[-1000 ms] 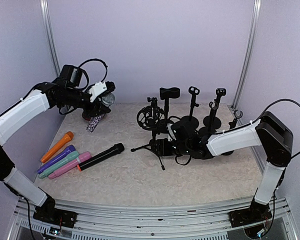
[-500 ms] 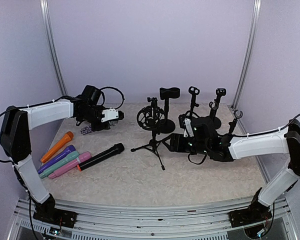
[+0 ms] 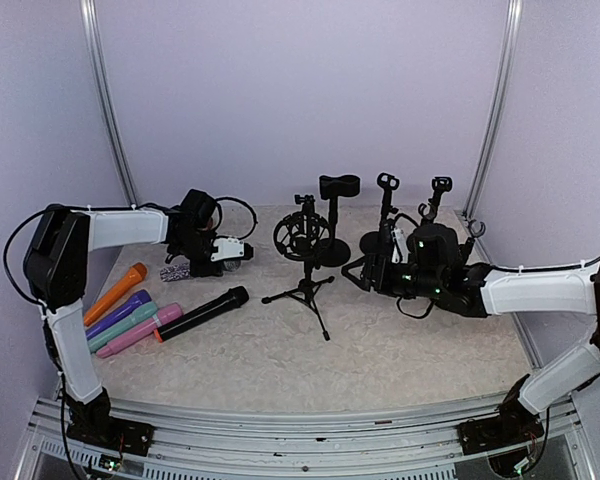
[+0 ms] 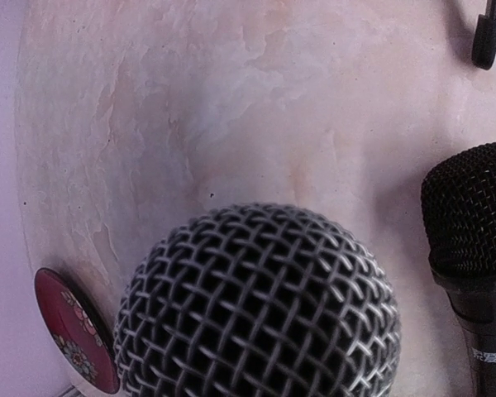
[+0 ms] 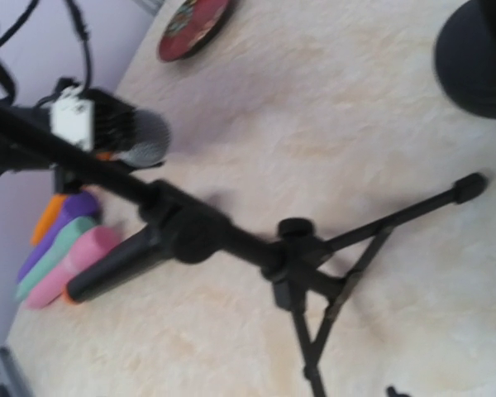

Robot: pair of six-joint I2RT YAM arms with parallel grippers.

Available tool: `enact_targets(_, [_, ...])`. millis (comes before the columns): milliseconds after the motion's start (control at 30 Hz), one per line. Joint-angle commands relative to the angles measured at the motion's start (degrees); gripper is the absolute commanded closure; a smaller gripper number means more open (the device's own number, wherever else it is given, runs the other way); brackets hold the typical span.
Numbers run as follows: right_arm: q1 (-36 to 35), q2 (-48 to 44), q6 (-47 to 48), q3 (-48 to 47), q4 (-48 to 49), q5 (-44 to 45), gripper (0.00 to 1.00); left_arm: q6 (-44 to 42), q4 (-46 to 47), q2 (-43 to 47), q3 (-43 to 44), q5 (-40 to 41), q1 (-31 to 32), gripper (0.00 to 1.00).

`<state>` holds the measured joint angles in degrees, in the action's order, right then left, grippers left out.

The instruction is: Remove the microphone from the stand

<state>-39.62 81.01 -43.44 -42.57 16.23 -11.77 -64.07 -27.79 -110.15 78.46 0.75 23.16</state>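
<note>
Left gripper (image 3: 228, 252): pinched around the microphone (image 4: 256, 306), gripping the body behind the head. My wrist cam has the silver mesh ball at the lower middle, and no view of the fingers themselves.
Microphone: off the stand, held low over the back-left part of the surface (image 3: 410, 350). The head points toward the middle and the sparkly handle (image 3: 175, 272) sticks out to the left. Can't tell if it's touching down or just hovering.
Right gripper (image 3: 363, 272): raised above the surface, just right of the tripod stand (image 3: 307, 292). The jaws are partly open; the fingers don't show on my wrist cam, but from above they're dark shapes set apart.
Tripod stand: upright in the middle, three legs splayed, shock-mount ring (image 3: 298, 236) on top. It's well apart from the microphone.
Other stands: a wide-clip stand (image 3: 337, 188) right behind the tripod, and two slim clip stands (image 3: 386, 190) (image 3: 438, 192) further right along the back.
Black microphone (image 3: 202, 313): lying flat, front-left of the tripod stand, head toward the middle.
Coloured ones: orange mic (image 3: 113, 293), purple mic (image 3: 112, 318), green mic (image 3: 118, 330) and pink mic (image 3: 138, 331), lying side by side at the left edge.
Red disc (image 4: 74, 331): flowery pattern, lying beside the microphone head in my left wrist view.
</note>
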Motion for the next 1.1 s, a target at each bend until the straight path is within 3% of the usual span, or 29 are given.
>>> enact_targets(0, [2.01, 0.62, 0.78, -1.14, 2.37, -10.19, 0.3, 2.94, -2.21, -1.48, 1.32, -1.68, -0.8, 0.72])
enact_targets(167, [2.5, 2.33, 0.13, -1.73, 3.54, -13.09, 0.3, 3.28, -2.7, -3.63, 1.09, -1.03, -1.04, 0.63])
enact_targets(500, [2.53, 1.46, -1.12, -1.15, 3.63, -13.84, 0.31, 6.2, -3.11, -7.7, 1.34, -2.26, -2.0, 0.57])
enact_targets(600, [2.53, 1.47, -1.65, -0.75, 4.32, -14.17, 0.3, 6.02, -3.87, -8.24, 1.67, -2.03, -1.74, 0.5])
enact_targets(700, [2.65, 2.43, -2.63, -0.59, 6.09, -15.08, 0.3, 7.11, -3.89, -8.76, 2.33, -1.91, -1.62, 0.31])
enact_targets(833, [3.58, 5.35, -3.21, -1.61, 8.98, -18.78, 0.29, 8.08, -5.67, -7.44, 3.73, -2.7, -1.67, 0.2])
enact_targets(967, [4.75, 10.23, -0.25, -5.7, 9.57, -24.46, 0.27, 8.17, -9.68, -3.62, 6.32, -3.83, -2.12, 0.17])
enact_targets(1067, [5.77, 14.8, 0.95, -8.61, 10.31, -29.09, 0.27, 7.92, -13.22, 0.22, 8.11, -4.55, -2.24, 0.02])
